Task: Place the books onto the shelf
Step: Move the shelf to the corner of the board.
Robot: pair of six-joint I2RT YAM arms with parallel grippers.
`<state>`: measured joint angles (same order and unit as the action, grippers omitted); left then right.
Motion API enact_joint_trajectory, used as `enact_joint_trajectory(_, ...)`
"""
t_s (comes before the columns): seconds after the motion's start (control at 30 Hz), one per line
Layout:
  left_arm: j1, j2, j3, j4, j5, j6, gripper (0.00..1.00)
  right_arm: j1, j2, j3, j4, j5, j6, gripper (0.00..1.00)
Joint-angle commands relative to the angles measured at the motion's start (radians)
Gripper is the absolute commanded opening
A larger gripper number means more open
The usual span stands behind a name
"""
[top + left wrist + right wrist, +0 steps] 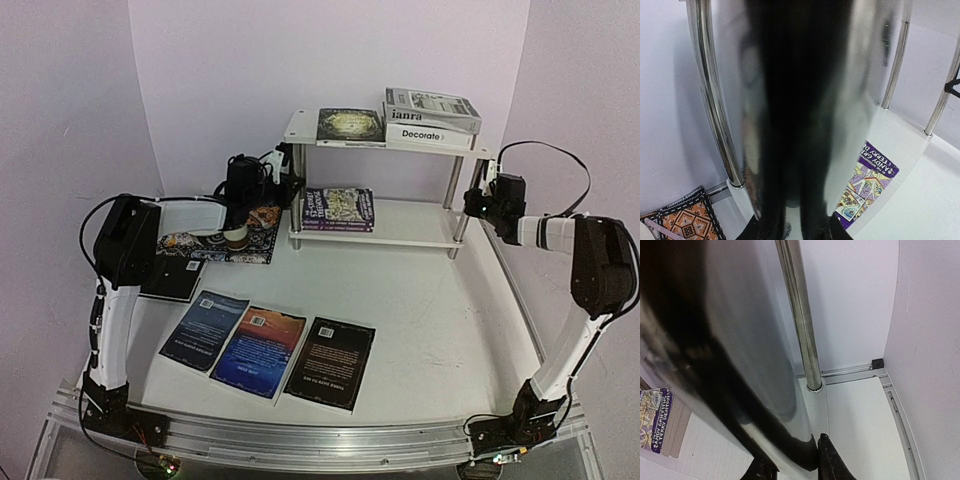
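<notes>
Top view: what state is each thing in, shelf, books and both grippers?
shelf, upright, books on both tiers.
dark green book, flat on top tier.
janra, flat on Decorate, top tier.
purple paperbacks, stacked on lower tier.
three front books, flat on table, unshelved.
black book, flat on table under left arm.
left gripper, around left shelf leg; grip unclear.
right gripper, around right shelf leg; grip unclear.

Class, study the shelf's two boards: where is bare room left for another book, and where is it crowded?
The shelf's lower board is bare right of the purple books. The top board is crowded: dark green book, then janra stacked on Decorate, leaving only narrow strips.
</notes>
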<state>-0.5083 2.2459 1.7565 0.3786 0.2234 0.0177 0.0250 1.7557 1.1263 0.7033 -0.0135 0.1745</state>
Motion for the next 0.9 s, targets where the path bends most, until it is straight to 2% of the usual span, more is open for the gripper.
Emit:
enact_joint_trajectory(0.0,-0.018,-0.132,-0.066,0.049,-0.013,0.062,0.04,0.007,-0.17,-0.033,0.048,0.004,-0.036,0.08)
enact_joint_trajectory(0.2,-0.036,-0.224,-0.174,0.057,-0.015,0.047,0.04,0.007,-0.301,-0.129,-0.018,-0.002,-0.032,0.08)
enact_joint_trajectory(0.53,-0.094,-0.347,-0.342,0.06,-0.057,0.019,0.06,0.007,-0.483,-0.27,-0.148,0.011,0.031,0.15)
enact_joint_trajectory(0.57,-0.101,-0.361,-0.361,0.061,-0.064,0.015,0.08,0.007,-0.5,-0.287,-0.156,0.013,0.044,0.19)
enact_joint_trajectory(0.7,-0.118,-0.404,-0.425,0.062,-0.082,-0.005,0.2,0.007,-0.553,-0.319,-0.221,0.014,0.082,0.46)
enact_joint_trajectory(0.87,-0.131,-0.459,-0.497,0.059,-0.098,-0.042,0.37,0.007,-0.612,-0.335,-0.309,0.037,0.13,0.63)
